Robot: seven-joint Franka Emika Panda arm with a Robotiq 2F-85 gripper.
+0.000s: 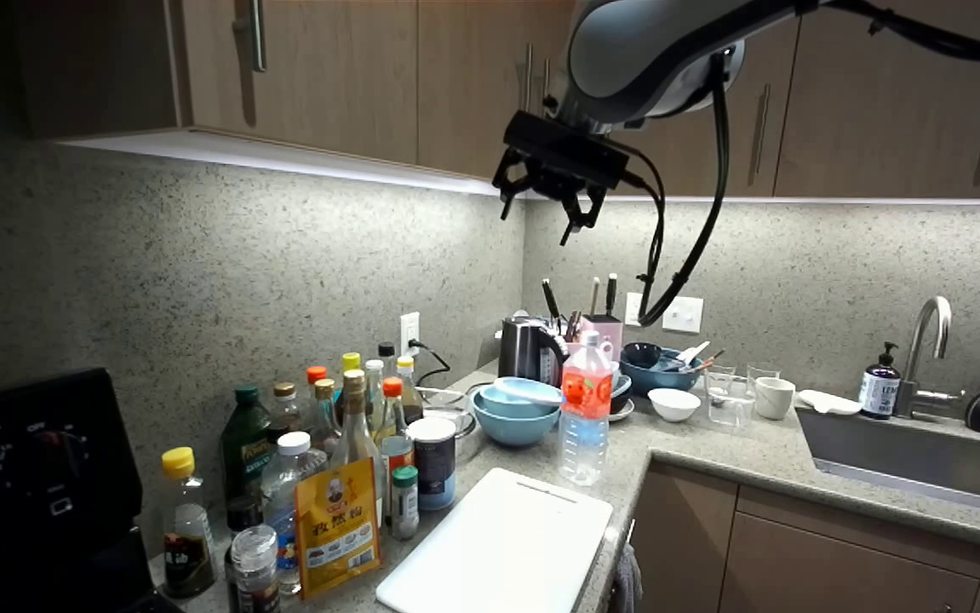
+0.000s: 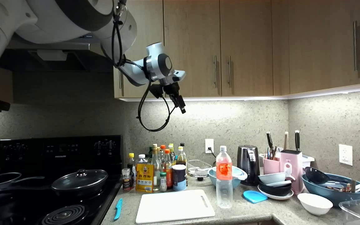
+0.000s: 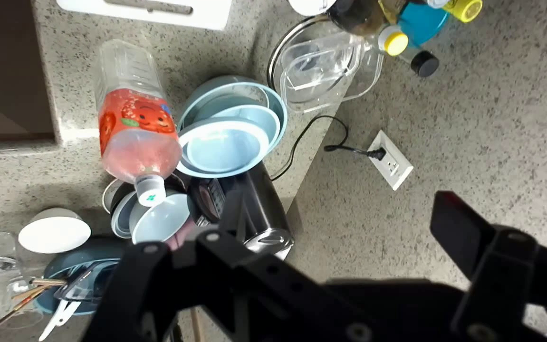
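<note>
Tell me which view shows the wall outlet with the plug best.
The wrist view: the wall outlet appears largest there and unblocked, with the black plug in one socket. Both exterior views also show outlet and plug, but smaller, with less detail.

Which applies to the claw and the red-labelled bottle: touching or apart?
Apart: an exterior view shows the claw well above the bottle, backsplash visible between.

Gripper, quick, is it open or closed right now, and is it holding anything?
Gripper: open, jaws wide apart in the air, holding nothing.
</note>
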